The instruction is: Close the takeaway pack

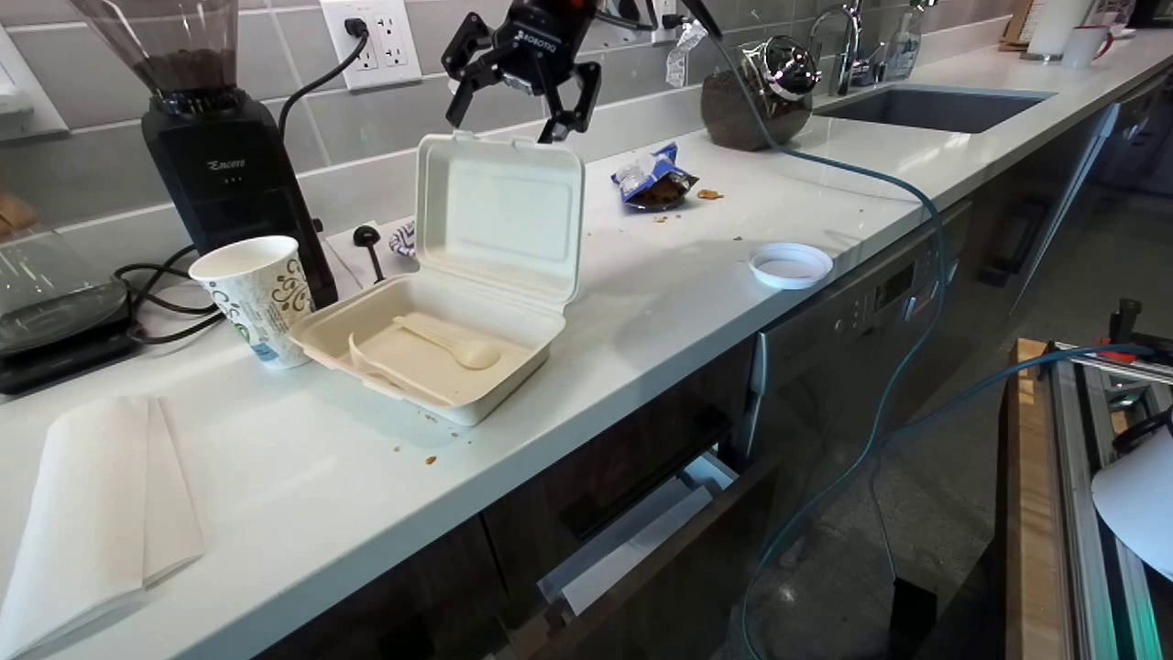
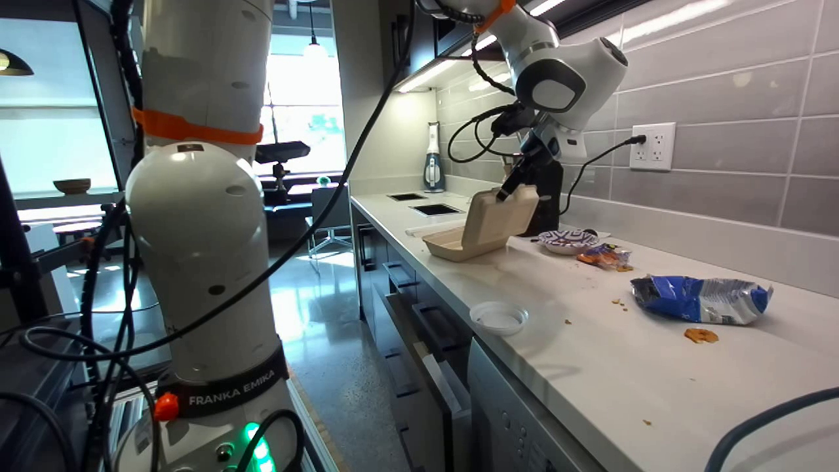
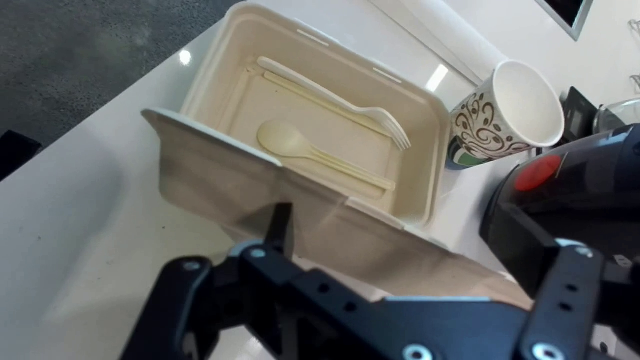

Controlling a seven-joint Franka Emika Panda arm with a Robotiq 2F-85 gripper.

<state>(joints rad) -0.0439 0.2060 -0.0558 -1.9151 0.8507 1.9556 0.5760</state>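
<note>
The cream takeaway pack [image 1: 499, 206] stands open on the counter, its lid upright and its base flat. It also shows in an exterior view [image 2: 495, 219] and in the wrist view [image 3: 220, 170]. A spoon [image 3: 285, 140] and a fork [image 3: 380, 117] lie in the base. My gripper [image 1: 506, 126] is open with its fingers wide apart, at the lid's top edge on the outer side. In the wrist view the gripper [image 3: 392, 225] has nothing between its fingers but the view of the lid's outer face. I cannot tell if a finger touches the lid.
A paper cup [image 1: 261, 302] stands against the base, near the black coffee grinder [image 1: 243, 174]. A folded white cloth [image 1: 101, 513], a white round dish [image 1: 790, 266], a blue snack bag [image 2: 698, 298] and a patterned bowl [image 2: 567, 241] lie on the counter. A drawer [image 1: 641, 550] is open below.
</note>
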